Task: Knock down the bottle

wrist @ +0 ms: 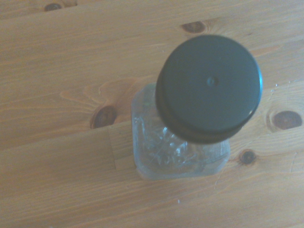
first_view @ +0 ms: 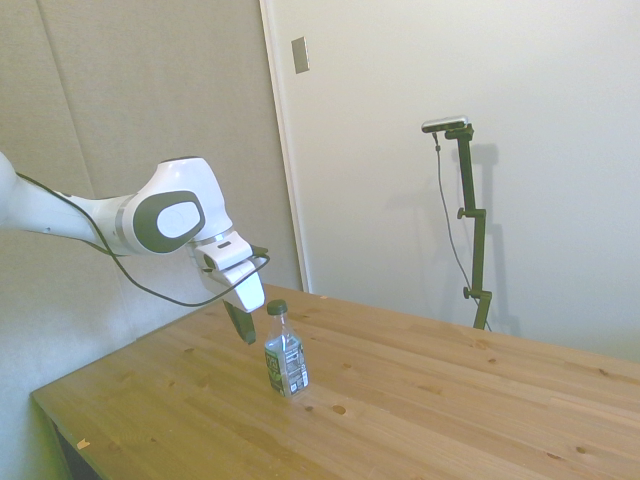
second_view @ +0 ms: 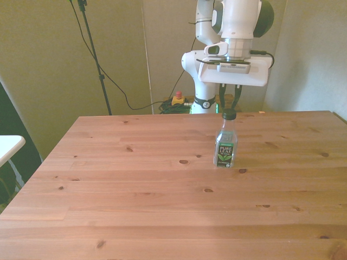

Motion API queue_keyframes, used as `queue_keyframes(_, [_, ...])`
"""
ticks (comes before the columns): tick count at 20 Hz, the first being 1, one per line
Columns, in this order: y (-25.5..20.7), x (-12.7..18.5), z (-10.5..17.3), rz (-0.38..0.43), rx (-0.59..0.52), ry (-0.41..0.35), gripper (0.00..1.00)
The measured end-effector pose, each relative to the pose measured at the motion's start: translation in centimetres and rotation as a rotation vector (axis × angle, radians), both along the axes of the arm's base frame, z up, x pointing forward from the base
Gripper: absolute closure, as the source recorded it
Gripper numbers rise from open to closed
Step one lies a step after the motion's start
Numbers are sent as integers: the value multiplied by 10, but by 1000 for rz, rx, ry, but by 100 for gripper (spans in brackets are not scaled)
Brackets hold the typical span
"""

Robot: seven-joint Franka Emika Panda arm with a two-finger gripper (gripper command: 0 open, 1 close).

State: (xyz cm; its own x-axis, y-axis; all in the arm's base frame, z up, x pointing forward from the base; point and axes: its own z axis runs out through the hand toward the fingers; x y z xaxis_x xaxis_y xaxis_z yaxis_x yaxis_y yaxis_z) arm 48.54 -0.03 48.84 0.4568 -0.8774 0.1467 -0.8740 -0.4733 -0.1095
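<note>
The bottle (first_view: 286,358) stands upright on the wooden table (first_view: 450,400); it is clear plastic with a dark green cap and a green-and-white label. In the front view the bottle (second_view: 226,145) is right of the table's middle. My gripper (second_view: 230,103) hangs just behind it at cap height, open, with the two dark fingers apart on either side of the cap's line. From the side my gripper (first_view: 244,328) is a short gap to the left of the cap and not touching it. The wrist view looks straight down on the bottle (wrist: 209,88), its cap filling the middle.
The table (second_view: 135,179) stretches wide to the front view's left of the bottle. A white surface corner (second_view: 8,145) sits off the table's left edge. Cables and a red-topped yellow box (second_view: 177,98) lie by my base behind the table.
</note>
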Motion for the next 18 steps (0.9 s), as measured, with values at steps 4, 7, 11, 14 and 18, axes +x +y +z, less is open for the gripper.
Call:
queue_keyframes(4, [-7,10,9,-20,-14,-19,100])
queue_keyframes(7, [-11,23,16,-37,-21,-35,100])
queue_keyframes(11, [-12,48,20,-71,-27,-52,100])
queue_keyframes(14, [-8,76,18,-103,-38,-76,100])
queue_keyframes(18, [-1,112,12,-123,-52,-113,100])
